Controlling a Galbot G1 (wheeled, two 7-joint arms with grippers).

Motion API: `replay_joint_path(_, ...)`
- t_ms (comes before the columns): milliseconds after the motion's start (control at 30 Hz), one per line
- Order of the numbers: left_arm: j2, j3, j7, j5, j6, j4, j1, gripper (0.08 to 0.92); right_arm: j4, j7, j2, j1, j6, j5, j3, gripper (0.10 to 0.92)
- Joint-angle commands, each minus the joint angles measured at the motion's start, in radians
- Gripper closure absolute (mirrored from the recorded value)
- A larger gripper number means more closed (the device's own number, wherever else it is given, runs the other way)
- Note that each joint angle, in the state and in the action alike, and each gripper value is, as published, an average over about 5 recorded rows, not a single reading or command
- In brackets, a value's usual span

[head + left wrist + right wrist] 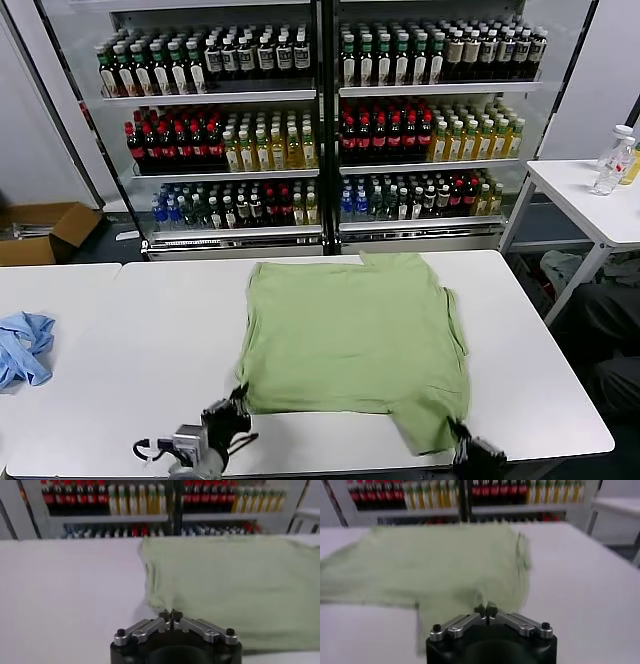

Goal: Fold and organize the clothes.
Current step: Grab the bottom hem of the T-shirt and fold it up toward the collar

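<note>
Where legible: nothing on shirt (355,335).

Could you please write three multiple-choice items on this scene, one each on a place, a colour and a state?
1. Where does the crumpled light blue cloth lie?
A. robot's left of the shirt
B. on the shirt
C. robot's right of the shirt

2. What colour is the spread cotton shirt?
A. red
B. light green
C. white

3. How is the left claw?
A. wide open
B. shut on the shirt's corner
C. away from the shirt

Answers: 1 A, it sits apart at the white table's left end. 2 B, all views agree. 3 B, its tips pinch fabric.
</note>
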Motion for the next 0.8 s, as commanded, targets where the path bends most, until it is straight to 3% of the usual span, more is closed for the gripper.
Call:
replay_joint_path(33, 0.046, -0.026, 0.021, -0.105, -0.054, -0.006, -0.118, 0.912, -0.188, 0.008, -0.135, 0.412, -0.007, 0.101, -0.061, 0.919)
replay_joint_path(267, 0.034, 0.050, 0.034, -0.108, -0.046, 0.225, -0.367, 0.912, -0.428, -0.010, -0.156, 0.704, -0.062, 0.045, -0.264, 0.919)
replay_joint_path(433, 0.018, 0.132, 0.019, -0.015, -0.031, 0.387, -0.481, 0.912, -0.532, -0.041, -0.113, 0.797, -0.107, -0.047, -0.351, 0.919)
replay_joint_path(633, -0.016, 0.169, -0.010, 0.080, -0.018, 0.491, -0.509, 0.847, -0.406, -0.046, -0.077, 0.624, -0.067, -0.118, -0.299, 0.793)
replay_joint_path(800, -0.050, 0.133, -0.028, 0.148, -0.019, 0.378, -0.400, 0.700, -0.285, -0.028, -0.064, 0.415, -0.052, -0.149, -0.153, 0.664)
